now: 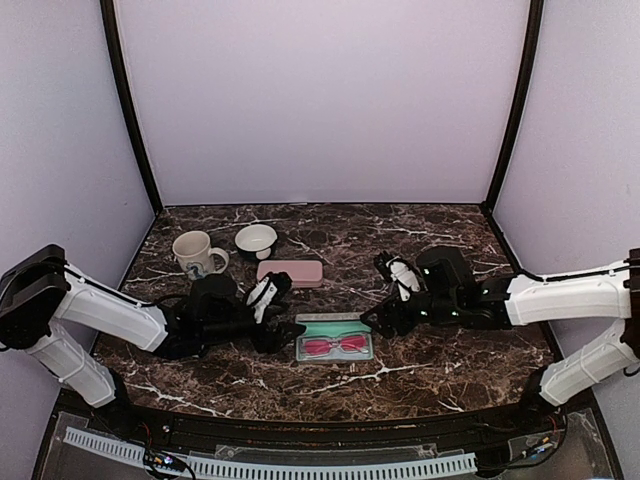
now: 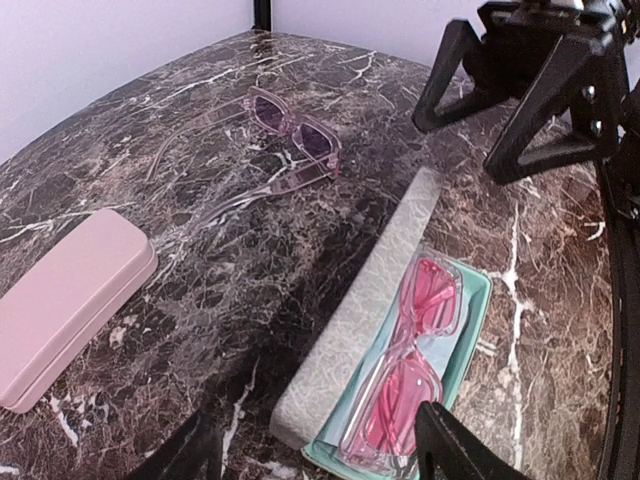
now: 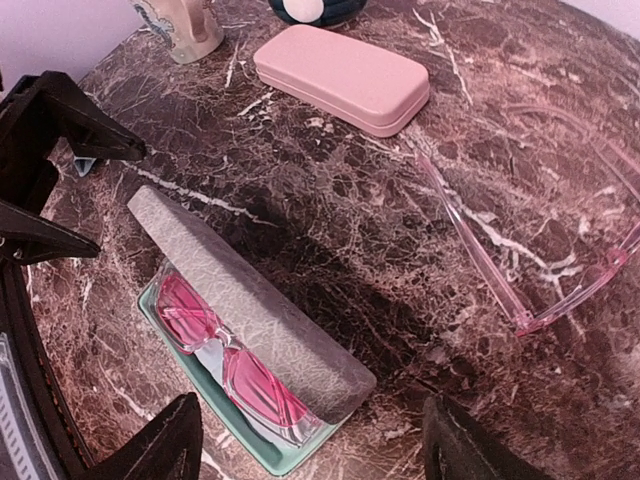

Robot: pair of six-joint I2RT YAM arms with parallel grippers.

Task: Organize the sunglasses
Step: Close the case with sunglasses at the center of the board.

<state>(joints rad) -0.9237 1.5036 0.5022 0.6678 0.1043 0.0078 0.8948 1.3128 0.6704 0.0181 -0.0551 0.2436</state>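
Note:
Red-lensed sunglasses (image 1: 335, 346) (image 2: 415, 360) (image 3: 225, 350) lie folded in an open grey case (image 2: 370, 300) (image 3: 250, 300) with a teal lining. My left gripper (image 1: 277, 328) (image 2: 320, 452) is open, with its fingers straddling the case's near end and nothing pinched. On the other side my right gripper (image 1: 385, 318) (image 3: 315, 452) is open above the case's other end. A second pair of sunglasses (image 2: 295, 130) (image 3: 530, 322), with a clear pink frame, lies unfolded on the marble beyond.
A shut pink case (image 1: 290, 272) (image 2: 60, 300) (image 3: 340, 75) lies behind the open one. A cream mug (image 1: 195, 252) and a small bowl (image 1: 256, 240) stand at the back left. Walls enclose the marble table (image 1: 440, 360) on three sides.

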